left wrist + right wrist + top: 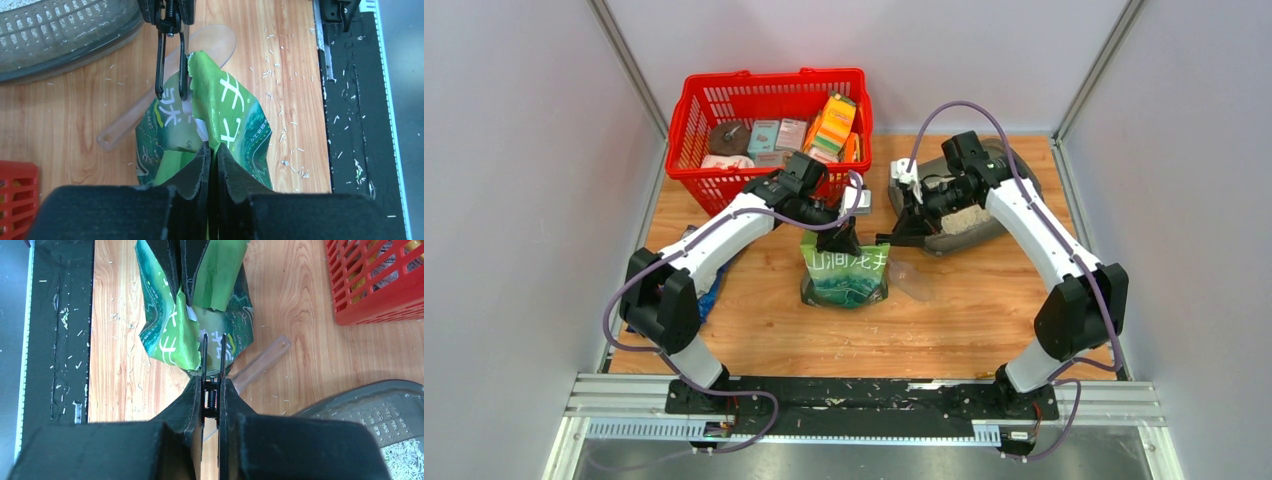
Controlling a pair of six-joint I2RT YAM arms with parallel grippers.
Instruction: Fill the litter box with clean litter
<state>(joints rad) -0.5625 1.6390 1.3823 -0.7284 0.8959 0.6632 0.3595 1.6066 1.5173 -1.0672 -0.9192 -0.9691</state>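
The dark grey litter box sits at the back right with a little pale clean litter in it; it also shows in the right wrist view with granules. A green-and-white pouch stands mid-table. My left gripper is shut on the pouch's top edge, fingertips pinched together. My right gripper is shut on a black spring clip whose prongs sit at the pouch's top.
A red mesh basket full of packets stands at the back left. A clear plastic scoop lies right of the pouch. A blue foil bag lies under my left arm. Loose granules scatter the wood and the black base rail.
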